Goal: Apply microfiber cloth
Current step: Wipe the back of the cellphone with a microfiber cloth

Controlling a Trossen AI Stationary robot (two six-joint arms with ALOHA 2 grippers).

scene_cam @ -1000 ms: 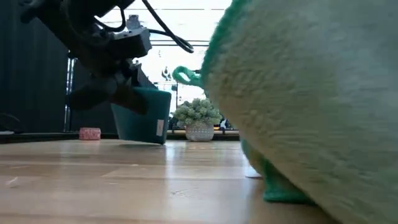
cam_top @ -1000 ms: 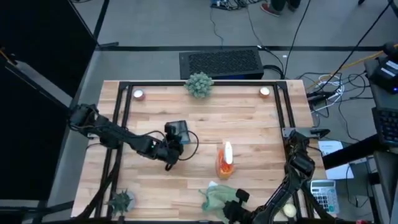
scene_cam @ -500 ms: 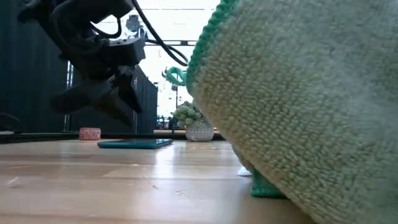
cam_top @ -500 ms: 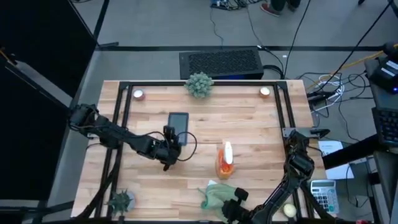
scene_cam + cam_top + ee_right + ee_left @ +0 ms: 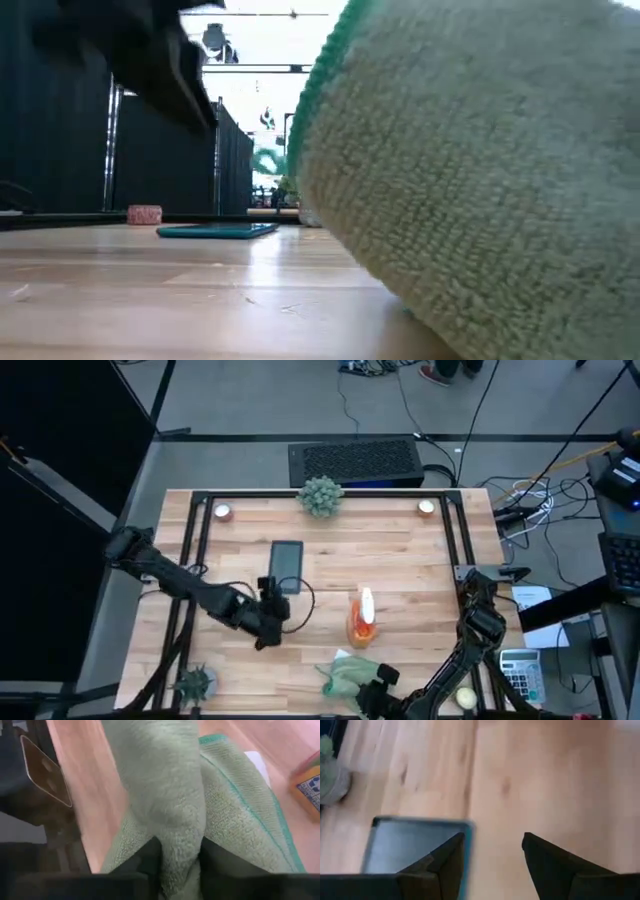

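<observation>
Nearest, at the table's front edge: right gripper (image 5: pixel 180 862) clamped on a bunched fold of the microfiber cloth (image 5: pixel 345 675) (sage green, with a darker green hem), cloth filling most of the low view. Just behind, an orange spray bottle (image 5: pixel 362 619). Mid-table: left gripper (image 5: pixel 492 852), fingers spread and holding nothing. Touching nothing, flat beyond it: dark tablet (image 5: pixel 286 560). Farthest: round plant ball (image 5: pixel 320 494).

pale sage-green microfiber cloth (image 5: pixel 170 790) with teal edging, on light wood table (image 5: pixel 400 560).
</observation>
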